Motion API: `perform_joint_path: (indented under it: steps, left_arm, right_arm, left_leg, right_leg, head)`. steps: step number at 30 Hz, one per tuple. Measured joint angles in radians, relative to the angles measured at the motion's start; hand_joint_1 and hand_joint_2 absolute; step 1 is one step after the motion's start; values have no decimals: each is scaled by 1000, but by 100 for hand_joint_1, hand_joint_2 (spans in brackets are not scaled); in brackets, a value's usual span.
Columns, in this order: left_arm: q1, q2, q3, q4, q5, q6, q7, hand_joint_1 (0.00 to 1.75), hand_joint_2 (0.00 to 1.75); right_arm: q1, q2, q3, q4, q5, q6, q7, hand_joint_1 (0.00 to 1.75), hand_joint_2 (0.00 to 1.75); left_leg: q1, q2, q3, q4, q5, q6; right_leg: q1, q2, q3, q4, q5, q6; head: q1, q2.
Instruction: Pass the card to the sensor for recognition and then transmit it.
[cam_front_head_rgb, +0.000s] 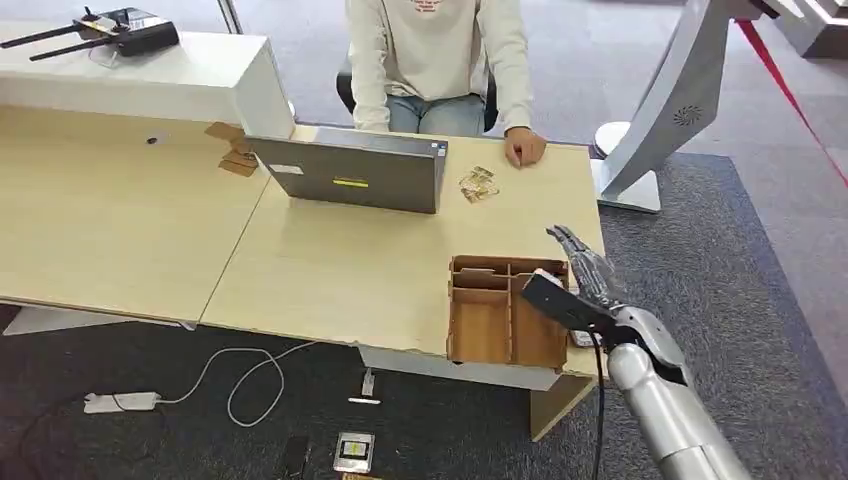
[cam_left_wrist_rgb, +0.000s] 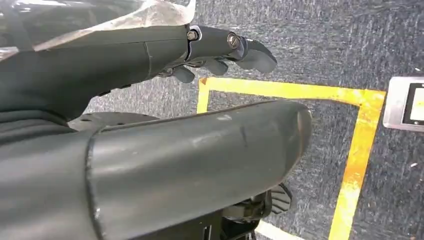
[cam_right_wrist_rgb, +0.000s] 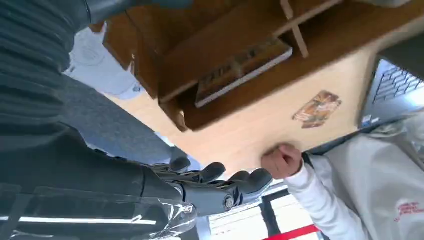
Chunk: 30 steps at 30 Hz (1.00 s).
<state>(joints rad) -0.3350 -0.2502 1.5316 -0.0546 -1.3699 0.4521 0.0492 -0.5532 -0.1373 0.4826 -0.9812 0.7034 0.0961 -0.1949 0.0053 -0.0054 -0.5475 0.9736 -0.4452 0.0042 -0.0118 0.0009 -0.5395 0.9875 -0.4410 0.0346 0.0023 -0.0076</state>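
Flat card with printed face (cam_right_wrist_rgb: 243, 71) lies in far compartment of brown wooden divided tray (cam_front_head_rgb: 505, 312) at bench (cam_front_head_rgb: 330, 265) near edge. Right hand (cam_front_head_rgb: 585, 275) hovers over tray's right side, fingers (cam_right_wrist_rgb: 220, 176) extended, apart, holding nothing. Best approach, likely: lower straight down, pinch card's free edge, avoid divider walls. Left hand (cam_left_wrist_rgb: 220, 50) hangs over carpet, fingers loosely spread, empty. Person's fist (cam_front_head_rgb: 524, 149) rests on bench beyond grey laptop (cam_front_head_rgb: 352, 172).

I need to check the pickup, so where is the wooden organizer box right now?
In the head view the wooden organizer box sits at the desk's near right corner, just left of the robot's right hand, with the laptop farther back.
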Motion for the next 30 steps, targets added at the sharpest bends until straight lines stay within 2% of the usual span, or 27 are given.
perform_joint_path:
  steps: [3,6,9,15,30]
  left_arm:
    - [0,1,0,0,10,-10,-2,0,0]
    - [2,1,0,0,-2,12,-3,0,0]
    - [2,2,0,0,15,-2,-8,0,0]
    - [2,-2,0,0,22,-6,-26,0,0]
    - [3,3,0,0,1,-6,-55,0,0]
  right_arm:
    - [12,4,1,-6,8,0,3,0,175]
    - [24,6,3,-17,13,5,13,0,175]
    - [55,23,3,-34,32,-25,56,0,175]
    - [87,50,6,-67,42,-40,84,0,175]
    - [92,82,6,-73,45,-89,73,0,175]
  left_leg:
    - [0,0,0,0,0,0]
    - [0,0,0,0,0,0]
    - [0,0,0,0,0,0]
    - [0,0,0,0,0,0]
    - [0,0,0,0,0,0]
  right_leg:
    - [0,0,0,0,0,0]
    - [0,0,0,0,0,0]
    - [0,0,0,0,0,0]
    - [0,0,0,0,0,0]
    - [0,0,0,0,0,0]
  head:
    - [0,0]
    - [0,0]
    - [0,0]
    - [0,0]
    - [0,0]
